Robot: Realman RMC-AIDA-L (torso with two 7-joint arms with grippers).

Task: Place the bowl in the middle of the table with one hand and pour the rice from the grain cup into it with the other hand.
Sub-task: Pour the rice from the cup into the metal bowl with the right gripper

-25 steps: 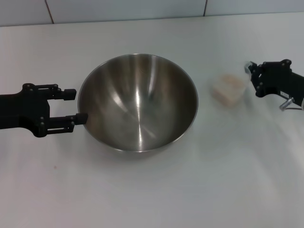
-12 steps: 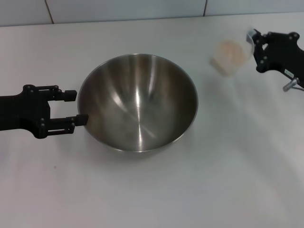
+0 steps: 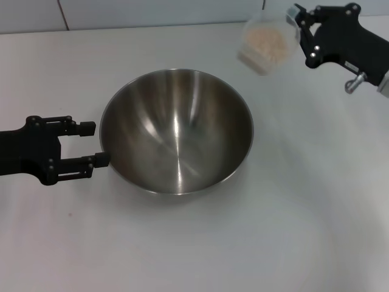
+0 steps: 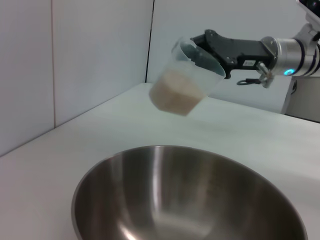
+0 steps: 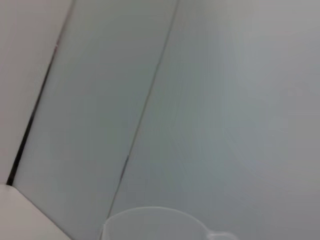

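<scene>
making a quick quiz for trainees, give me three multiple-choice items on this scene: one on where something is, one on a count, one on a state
1. Where is the grain cup?
A. on the table
B. held in the air by the right gripper
C. inside the bowl

2. How many bowls are on the table?
A. one
B. two
C. three

3. What state is the bowl in?
A. full of rice
B. upside down
C. empty

Answers: 1 B, the cup hangs tilted above the table beyond the bowl. 2 A, only one steel bowl shows. 3 C, the rice is all in the cup; the left gripper stands open at the bowl's rim.
</scene>
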